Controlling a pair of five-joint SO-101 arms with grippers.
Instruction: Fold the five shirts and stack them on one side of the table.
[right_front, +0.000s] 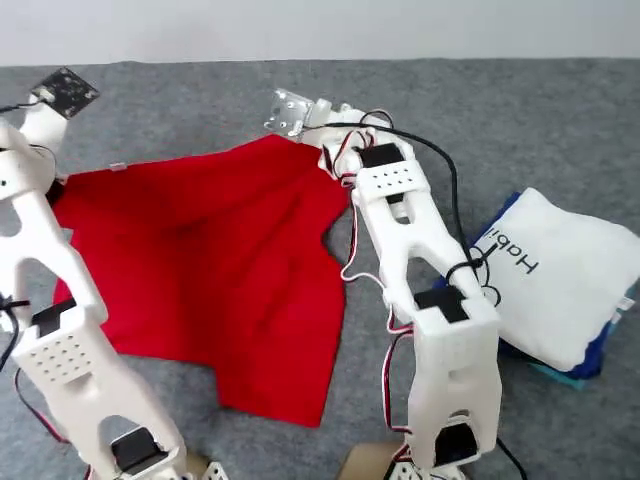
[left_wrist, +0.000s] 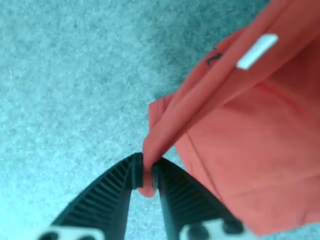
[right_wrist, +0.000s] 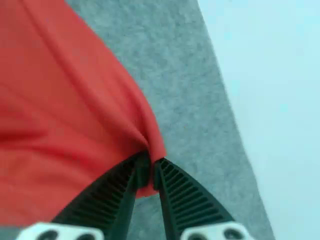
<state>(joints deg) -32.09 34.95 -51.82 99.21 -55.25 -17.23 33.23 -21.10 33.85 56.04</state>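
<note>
While both claws pinch it, the red shirt (right_front: 210, 270) lies spread and unfolded on the grey desk (right_front: 560, 110), left of centre in the high view.

Left claw (left_wrist: 145, 169): closed tight on a bunched corner of the red cloth. A small white tag (left_wrist: 257, 51) sits farther along the same edge.

Right claw (right_wrist: 149, 164): closed tight on a fold at the shirt's other far corner, with the cloth drawn up from the grip.

The two grips are well apart along the far edge. The near hem rests flat on the desk.

Done: a stack of folded shirts (right_front: 560, 300) sits on the desk's right side, just beside the right arm.
- The white shirt (right_front: 570, 260) is on top.
- A blue shirt (right_front: 592, 362) lies under it.
- A teal edge (right_front: 562, 376) shows at the bottom.
- That makes at least three layers. The exact count cannot be told because the top shirt covers the rest.

Left: the red shirt has no fold in it yet.

Judgement: the task is past halfway. The step in hand is the first fold of the red shirt, likely far edge to near hem. More folds and a move onto the stack would follow.
</note>
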